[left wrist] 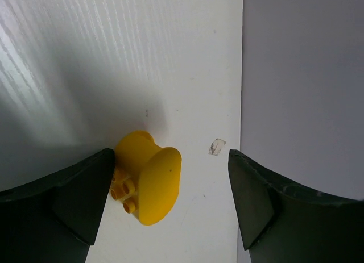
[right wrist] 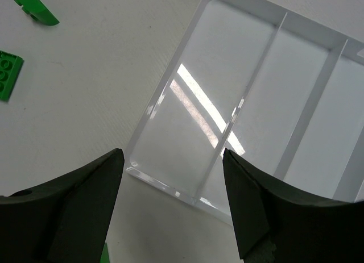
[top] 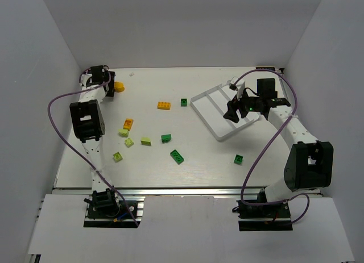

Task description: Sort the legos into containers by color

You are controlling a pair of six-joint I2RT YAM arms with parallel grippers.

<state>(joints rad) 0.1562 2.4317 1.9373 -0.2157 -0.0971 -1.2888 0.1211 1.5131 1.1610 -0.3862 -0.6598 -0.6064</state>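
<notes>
The round orange lego [top: 119,87] lies at the far left of the table. My left gripper [top: 109,86] is open around it; in the left wrist view the piece [left wrist: 149,178] lies on its side against my left finger [left wrist: 79,200], well apart from the right one, between the gripper's [left wrist: 170,156] fingers. The white three-compartment tray [top: 206,118] stands at the far right, its visible compartments bare. My right gripper [top: 233,113] hangs open and empty over the tray's near end [right wrist: 170,186], with the gripper [right wrist: 172,153] above its corner. Other legos lie loose on the table.
An orange brick [top: 164,105] and a dark green one [top: 184,102] lie mid-table. An orange brick [top: 128,124] and several pale yellow-green ones [top: 129,142] lie left of centre. Dark green bricks lie nearer the front [top: 177,156], [top: 239,158]. The back wall stands close to the left gripper.
</notes>
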